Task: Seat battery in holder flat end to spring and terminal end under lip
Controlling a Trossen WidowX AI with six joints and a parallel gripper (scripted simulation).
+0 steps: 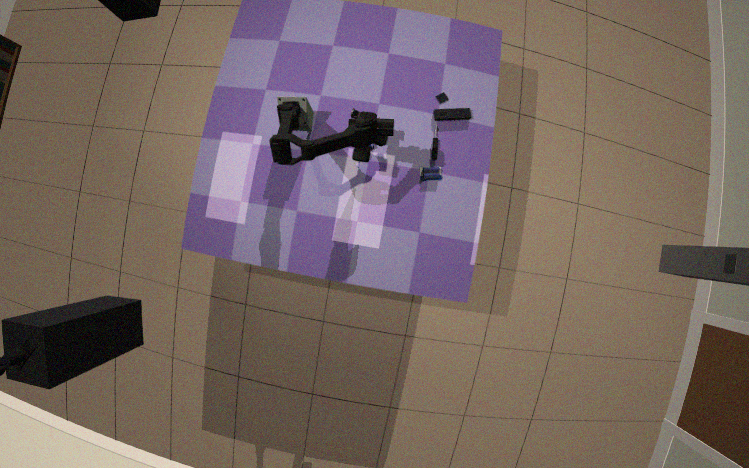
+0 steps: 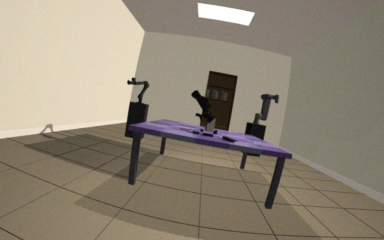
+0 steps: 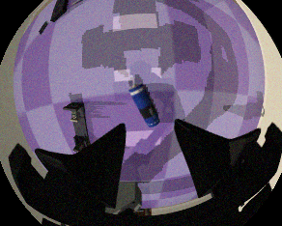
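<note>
The blue battery [image 3: 146,107] lies on the table, slanted in the wrist view, its silver-ringed end toward the upper left. The dark holder [image 3: 80,127] stands apart from it, to its left, with an upright end piece at its top; its lower part is partly hidden by the left finger. My gripper [image 3: 151,125] is open and empty, with the battery between and beyond the fingertips in the wrist view, seemingly below them. The arm hides the battery in the top view. Neither battery nor holder can be made out clearly in the exterior view.
On the checkered table [image 1: 446,261], a blue cylindrical pair [image 1: 431,173] lies near a thin dark tool [image 1: 435,148]. A black block [image 1: 452,114] [image 2: 228,139] and a small dark square [image 1: 442,97] lie farther along. The arm's base [image 1: 305,113] stands on the table.
</note>
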